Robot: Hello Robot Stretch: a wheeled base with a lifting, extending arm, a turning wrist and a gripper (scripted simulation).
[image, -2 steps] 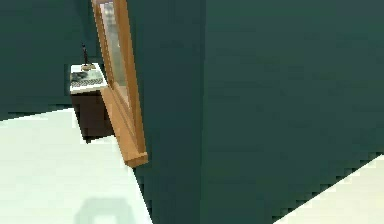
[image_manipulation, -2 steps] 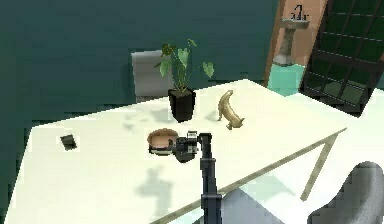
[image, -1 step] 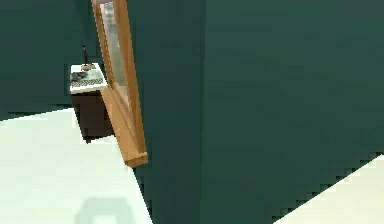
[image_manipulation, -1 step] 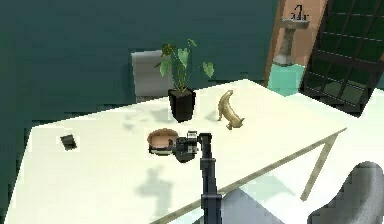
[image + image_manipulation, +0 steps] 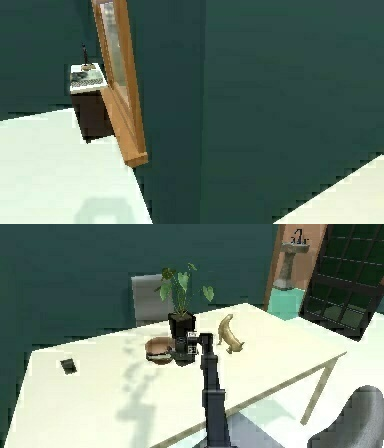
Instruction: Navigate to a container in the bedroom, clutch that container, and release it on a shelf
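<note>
The task is judged to be at the grasping step, with the lift, the carry and the release on a shelf all left. A brown bowl-like container rests on the table, just beside the tool at its 9 o'clock. A potted plant stands at 12 o'clock. Whether anything is held, and how the fingers stand, cannot be told.

Forward view hard against dark wall, side view above table

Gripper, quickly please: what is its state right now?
Gripper: cannot be told; a brown bowl stands on the table at its far end.
</note>
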